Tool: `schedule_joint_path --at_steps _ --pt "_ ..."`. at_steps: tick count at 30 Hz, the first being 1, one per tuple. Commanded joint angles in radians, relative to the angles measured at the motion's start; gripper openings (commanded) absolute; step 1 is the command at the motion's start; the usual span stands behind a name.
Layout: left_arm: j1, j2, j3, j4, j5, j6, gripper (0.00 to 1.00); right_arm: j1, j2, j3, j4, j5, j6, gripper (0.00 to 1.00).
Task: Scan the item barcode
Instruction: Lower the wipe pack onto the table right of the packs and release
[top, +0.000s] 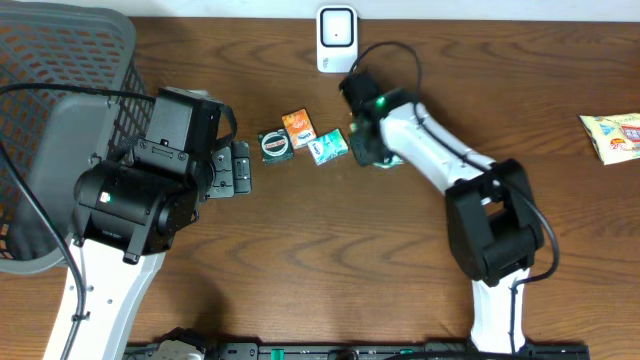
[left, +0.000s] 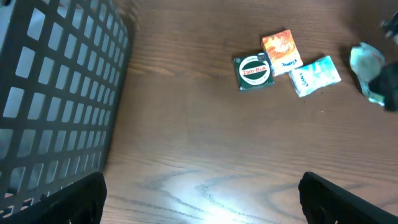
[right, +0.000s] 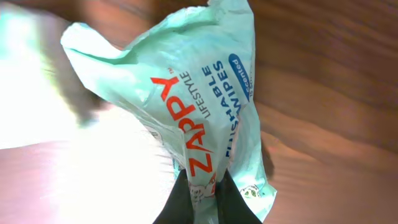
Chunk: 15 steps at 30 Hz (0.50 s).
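Item: wipes packet (right: 186, 118), pale green, pinched at one edge by the right gripper (right: 204, 186), jaws closed tight on it, near the white scanner (top: 337, 38). Left gripper (left: 202, 199): jaws spread wide, empty, well apart from the scanner.

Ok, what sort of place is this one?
Likely a mock shop checkout on a wooden table: a white scanner at the far edge, a mesh basket at the left, and small packets such as wipes.
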Motion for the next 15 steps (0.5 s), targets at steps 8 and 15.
schedule_joint_path --at_steps 8,15 --pt "0.005 0.005 0.008 -0.003 -0.017 0.009 0.98 -0.284 -0.035 -0.049 -0.012 -0.959 -0.199 0.01" --pt "0.005 0.005 0.008 -0.003 -0.017 0.009 0.98 -0.407 -0.034 -0.259 0.091 -1.085 -0.198 0.02"
